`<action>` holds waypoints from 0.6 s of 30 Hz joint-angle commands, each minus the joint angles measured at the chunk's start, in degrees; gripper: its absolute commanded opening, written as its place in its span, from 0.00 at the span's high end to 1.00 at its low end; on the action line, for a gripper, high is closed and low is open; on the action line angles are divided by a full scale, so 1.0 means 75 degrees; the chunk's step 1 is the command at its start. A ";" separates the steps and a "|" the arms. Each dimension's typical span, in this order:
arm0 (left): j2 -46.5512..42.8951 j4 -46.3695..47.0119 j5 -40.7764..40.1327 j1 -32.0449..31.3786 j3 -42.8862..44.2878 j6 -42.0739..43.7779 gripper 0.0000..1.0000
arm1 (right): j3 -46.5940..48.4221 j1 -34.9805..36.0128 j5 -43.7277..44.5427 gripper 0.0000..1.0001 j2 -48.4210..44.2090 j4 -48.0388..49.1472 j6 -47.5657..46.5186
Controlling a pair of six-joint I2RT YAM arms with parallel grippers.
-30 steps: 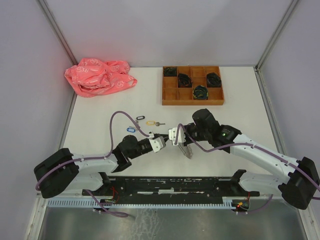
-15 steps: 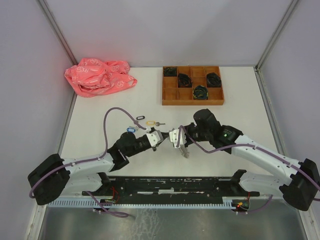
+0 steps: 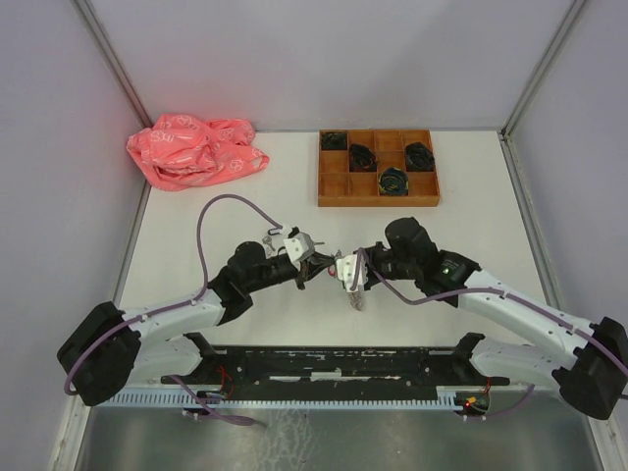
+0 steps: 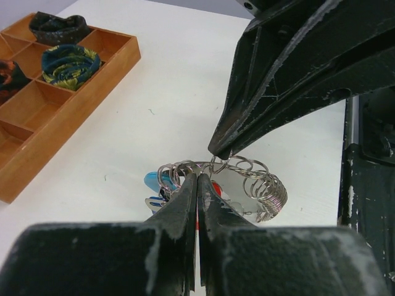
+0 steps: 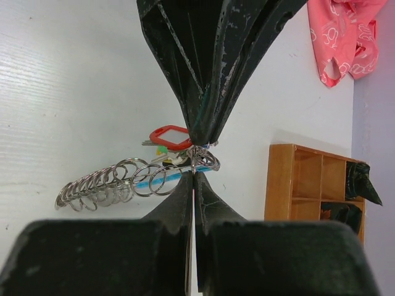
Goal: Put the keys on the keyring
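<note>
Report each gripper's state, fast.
Left gripper: shut, tips at the hoop of silvery metal rings; grip unclear.
Right gripper: shut on that hoop.

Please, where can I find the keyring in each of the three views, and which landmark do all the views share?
Top external: the keyring hangs just below the middle of the picture.
Left wrist: the keyring is at the centre, slightly to the right.
Right wrist: the keyring is left of centre, at mid-height.
Shared landmark: the wooden tray, upper left in the left wrist view, lower right in the right wrist view.
</note>
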 commanded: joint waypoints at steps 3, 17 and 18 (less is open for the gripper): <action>0.0268 0.0376 0.0227 0.0142 0.0270 -0.0869 0.97 | -0.0357 -0.0037 -0.0688 0.99 -0.0408 0.1852 0.1056; 0.0484 0.1738 0.0216 0.0224 -0.0280 -0.1820 0.97 | -0.1532 -0.0872 -0.1686 0.99 -0.0544 0.5360 0.3844; 0.0519 0.1851 0.0256 0.0221 -0.0315 -0.1891 0.97 | -0.1572 -0.0883 -0.1733 0.99 -0.0490 0.5543 0.3945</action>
